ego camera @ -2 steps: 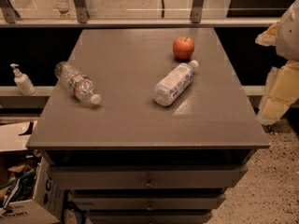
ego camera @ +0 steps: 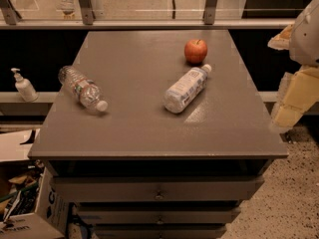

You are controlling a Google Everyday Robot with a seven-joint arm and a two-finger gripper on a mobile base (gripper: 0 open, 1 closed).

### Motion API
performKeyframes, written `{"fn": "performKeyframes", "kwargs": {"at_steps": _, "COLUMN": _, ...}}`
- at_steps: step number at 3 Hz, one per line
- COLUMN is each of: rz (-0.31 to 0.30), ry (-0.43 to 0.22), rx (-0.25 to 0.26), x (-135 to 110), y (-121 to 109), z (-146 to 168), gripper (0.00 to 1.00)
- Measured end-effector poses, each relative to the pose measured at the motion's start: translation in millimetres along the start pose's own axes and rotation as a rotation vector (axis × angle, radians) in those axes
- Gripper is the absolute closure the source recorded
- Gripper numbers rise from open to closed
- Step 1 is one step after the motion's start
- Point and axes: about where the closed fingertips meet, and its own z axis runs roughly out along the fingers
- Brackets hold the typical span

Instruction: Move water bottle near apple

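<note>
The water bottle (ego camera: pixel 82 89) is clear and ribbed, with a white cap and a narrow label band. It lies on its side at the left of the grey table (ego camera: pixel 149 128), cap pointing to the front right. The red apple (ego camera: pixel 196 51) stands at the back right of the table. My gripper (ego camera: pixel 295 96) shows as pale yellowish parts at the right edge of the view, off the table's right side and far from the water bottle. It holds nothing that I can see.
A second bottle (ego camera: pixel 186 88) with a white-blue label lies on its side just in front of the apple, cap toward it. A soap dispenser (ego camera: pixel 23 85) stands on a ledge to the left. Cardboard boxes (ego camera: pixel 25 218) sit on the floor at lower left. A railing runs behind the table.
</note>
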Motion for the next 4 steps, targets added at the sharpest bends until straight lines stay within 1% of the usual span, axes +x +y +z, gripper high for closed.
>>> {"fn": "performKeyframes", "kwargs": {"at_steps": 1, "rz": 0.028, "ry": -0.103, "rx": 0.001, "x": -8.2, "y": -9.2, "z": -1.4, "gripper": 0.0}}
{"fn": "performKeyframes", "kwargs": {"at_steps": 2, "rz": 0.048, "ry": -0.286, "rx": -0.008, "x": -39.0, "y": -21.0, "z": 2.5, "gripper": 0.0}}
{"fn": "performKeyframes", "kwargs": {"at_steps": 3, "rz": 0.038, "ry": -0.425, "rx": -0.027, "x": -84.3, "y": -23.1, "z": 12.8, "gripper": 0.0}}
{"fn": "performKeyframes", "kwargs": {"at_steps": 4, "rz": 0.017, "ry": -0.502, "rx": -0.063, "x": -131.2, "y": -14.7, "z": 38.0, "gripper": 0.0}}
